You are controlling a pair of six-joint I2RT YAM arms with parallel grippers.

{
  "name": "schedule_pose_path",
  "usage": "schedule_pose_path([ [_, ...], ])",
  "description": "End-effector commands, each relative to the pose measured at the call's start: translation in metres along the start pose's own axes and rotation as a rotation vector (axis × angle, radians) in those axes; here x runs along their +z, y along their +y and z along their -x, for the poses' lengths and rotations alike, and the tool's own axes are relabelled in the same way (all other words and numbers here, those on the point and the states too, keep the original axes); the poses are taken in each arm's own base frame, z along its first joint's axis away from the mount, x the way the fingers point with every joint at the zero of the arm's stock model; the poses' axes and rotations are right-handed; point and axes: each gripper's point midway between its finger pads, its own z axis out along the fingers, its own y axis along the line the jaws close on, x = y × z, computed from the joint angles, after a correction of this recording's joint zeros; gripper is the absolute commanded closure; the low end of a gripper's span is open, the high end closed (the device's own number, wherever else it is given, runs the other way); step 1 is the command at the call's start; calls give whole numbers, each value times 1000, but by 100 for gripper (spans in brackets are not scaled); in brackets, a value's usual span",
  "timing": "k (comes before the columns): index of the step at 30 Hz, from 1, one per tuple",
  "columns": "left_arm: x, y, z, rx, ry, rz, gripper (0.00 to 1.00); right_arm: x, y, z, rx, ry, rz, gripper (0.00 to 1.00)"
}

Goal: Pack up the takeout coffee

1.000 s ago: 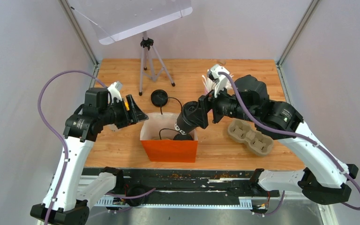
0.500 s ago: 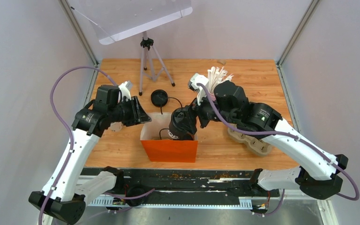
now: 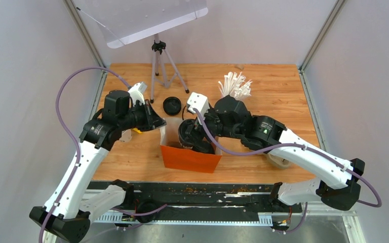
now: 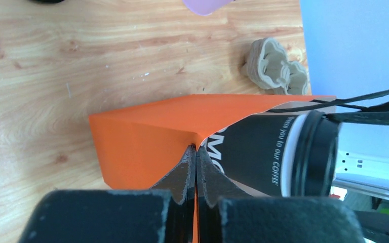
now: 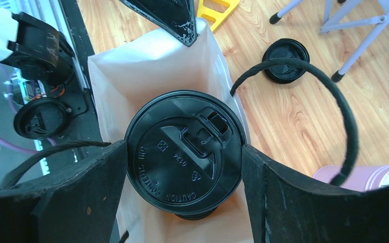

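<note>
Two grippers share this step: your left gripper (image 4: 196,152) is pinched fully closed on the rim of the orange bag (image 4: 142,136), holding it open, while your right gripper (image 5: 183,148), spread wide, clamps the lidded coffee cup (image 4: 276,152) partway inside the bag. Next, lower the cup upright to the bottom, then release.
</note>
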Motion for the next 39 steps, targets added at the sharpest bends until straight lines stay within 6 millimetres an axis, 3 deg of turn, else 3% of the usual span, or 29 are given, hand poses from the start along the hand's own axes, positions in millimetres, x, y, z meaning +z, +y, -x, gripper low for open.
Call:
schedule_pose_path([
  [1,-3,-24,22,92,-131,-134,100,4,-4,11,-93,-70,-16,22],
  [9,3,-28,25,222,-178,-201,100,23,1,-4,-202,-54,7,22],
  [18,10,-27,17,267,-166,-236,87,35,6,-26,-235,-6,-28,22],
  [21,-2,-25,19,265,-150,-183,65,37,11,-34,-246,8,-29,22],
  [25,-27,-13,11,305,-107,-74,42,41,26,-43,-269,27,-20,22],
  [31,-53,-1,-20,258,16,5,35,45,37,-56,-249,65,-65,22],
  [35,-63,-12,-40,208,50,-75,31,46,50,-63,-269,77,-75,22],
  [39,-63,-2,-53,217,70,-56,29,49,59,-68,-293,89,-91,22],
])
